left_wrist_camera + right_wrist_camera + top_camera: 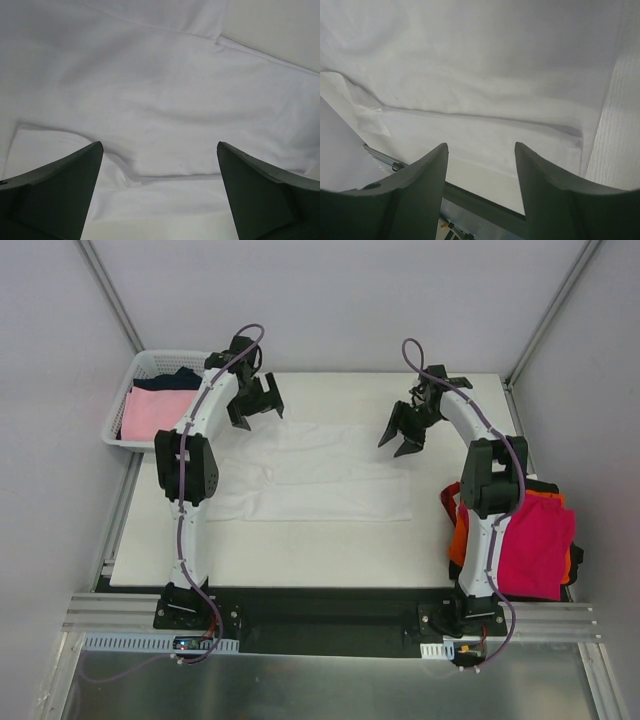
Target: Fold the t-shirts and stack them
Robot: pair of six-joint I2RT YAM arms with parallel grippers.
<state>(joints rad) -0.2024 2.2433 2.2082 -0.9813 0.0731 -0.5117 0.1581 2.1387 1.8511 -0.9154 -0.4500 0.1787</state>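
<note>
Hovering above the far edge of the white t-shirt (310, 475), the left hand (257, 415) and the right hand (397, 445) each have fingers apart and hold nothing. I note that the shirt lies flat in the middle of the counter (300, 555). Its long axis runs left to right, and folds show in both wrist views. The left hand is over the far-left corner and the right hand over the far-right corner, so each is nearest to its own end. In my judgement the next move turns on both hands dropping onto that far edge together. Nothing stands between the hands and the cloth. The basket (150, 362) at far left holds a pale pink shirt (155, 412) and a navy shirt (183, 377), well apart from the work. At near right a magenta-red shirt (540, 545) lies on an orange shirt (457, 540), partly hidden behind the right arm.
</note>
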